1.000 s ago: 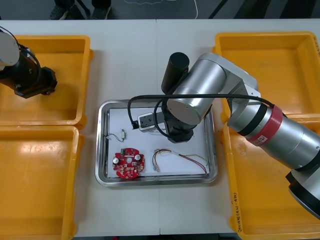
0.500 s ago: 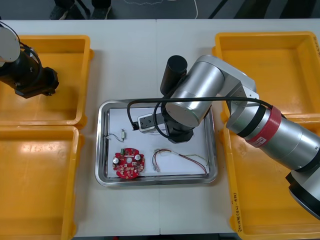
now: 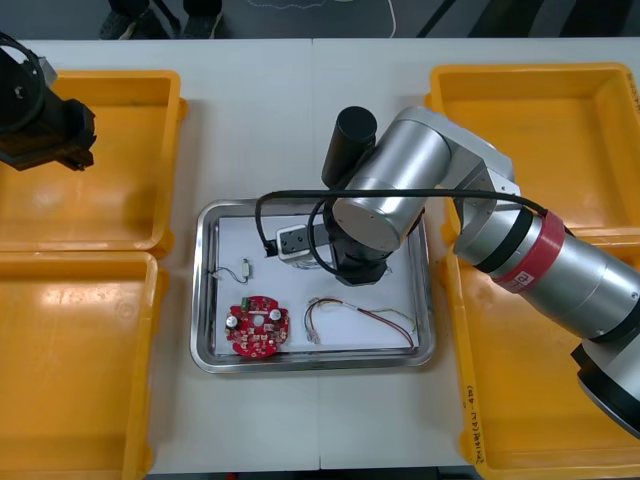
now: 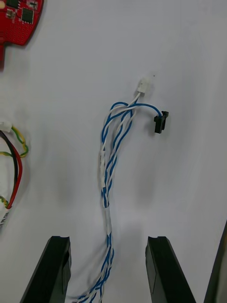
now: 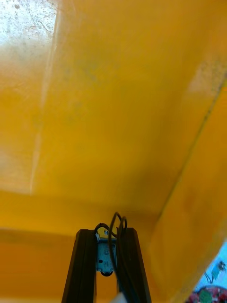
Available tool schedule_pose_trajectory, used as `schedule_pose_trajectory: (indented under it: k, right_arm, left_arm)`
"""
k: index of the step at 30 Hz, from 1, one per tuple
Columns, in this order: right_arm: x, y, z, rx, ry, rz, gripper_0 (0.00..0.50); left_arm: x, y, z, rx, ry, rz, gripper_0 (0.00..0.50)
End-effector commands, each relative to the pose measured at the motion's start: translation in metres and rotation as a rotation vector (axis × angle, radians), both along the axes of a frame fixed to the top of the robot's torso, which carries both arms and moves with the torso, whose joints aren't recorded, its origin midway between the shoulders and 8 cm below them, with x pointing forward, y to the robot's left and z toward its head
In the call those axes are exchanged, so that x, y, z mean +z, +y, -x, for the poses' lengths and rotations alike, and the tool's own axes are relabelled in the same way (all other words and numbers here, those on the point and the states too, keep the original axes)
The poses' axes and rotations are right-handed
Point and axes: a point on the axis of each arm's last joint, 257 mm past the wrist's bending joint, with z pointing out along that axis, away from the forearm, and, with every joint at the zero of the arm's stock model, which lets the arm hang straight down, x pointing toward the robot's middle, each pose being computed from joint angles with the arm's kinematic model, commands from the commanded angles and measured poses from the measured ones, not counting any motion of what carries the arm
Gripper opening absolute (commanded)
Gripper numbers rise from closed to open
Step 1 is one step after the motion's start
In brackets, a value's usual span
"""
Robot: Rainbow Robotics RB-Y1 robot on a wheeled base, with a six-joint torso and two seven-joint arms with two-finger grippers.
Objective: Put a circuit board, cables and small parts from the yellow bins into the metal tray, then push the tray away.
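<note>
Left claw [image 5: 108, 236] shifted outward over yellow bin [image 3: 120, 205]; tray [image 3: 203, 300] on light table [image 3: 260, 130].

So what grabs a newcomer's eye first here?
The big silver right arm stoops over the metal tray mid-table, its right fingers open either side of a blue and white cable. A red circuit board lies in the tray's near left corner, and the left fingers pinch a small grey part with black wires over the far left yellow bin.
</note>
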Motion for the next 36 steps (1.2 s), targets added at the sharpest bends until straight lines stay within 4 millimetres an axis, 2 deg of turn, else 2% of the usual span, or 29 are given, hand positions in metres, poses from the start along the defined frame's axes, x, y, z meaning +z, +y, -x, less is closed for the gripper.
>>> schedule_pose_trajectory:
  k: [1,5,9,14,16,19,24,30,36]
  right_arm:
    - [0.046,0.006,-0.007,-0.036,-0.01,-0.076,0.46]
    - [0.059,0.003,-0.001,-0.05,0.026,-0.103,0.46]
    - [0.078,-0.01,0.003,-0.08,0.044,-0.112,0.461]
    - [0.098,-0.03,0.007,-0.129,0.062,-0.115,0.46]
    - [0.108,-0.042,0.01,-0.157,0.067,-0.114,0.461]
    - [0.121,-0.048,0.011,-0.206,0.057,-0.153,0.458]
    - [0.139,-0.059,0.017,-0.275,0.044,-0.203,0.46]
    - [0.143,-0.078,0.026,-0.364,0.093,-0.243,0.459]
    - [0.143,-0.116,0.029,-0.469,0.099,-0.27,0.46]
  left_arm:
    - [0.038,0.021,0.016,-0.035,-0.031,-0.066,0.0]
    - [0.05,0.017,0.028,-0.048,-0.021,-0.071,0.0]
    - [0.059,0.01,0.041,-0.067,-0.01,-0.093,0.0]
    - [0.073,-0.005,0.039,-0.096,-0.06,-0.107,0.0]
    - [0.077,-0.016,0.039,-0.112,-0.082,-0.105,0.0]
    - [0.08,-0.031,0.038,-0.106,-0.103,-0.085,0.0]
    - [0.075,-0.062,0.041,-0.094,-0.112,-0.058,0.0]
    - [0.067,-0.099,0.051,-0.089,-0.116,-0.06,0.0]
    - [0.058,-0.132,0.061,-0.09,-0.115,-0.046,0.0]
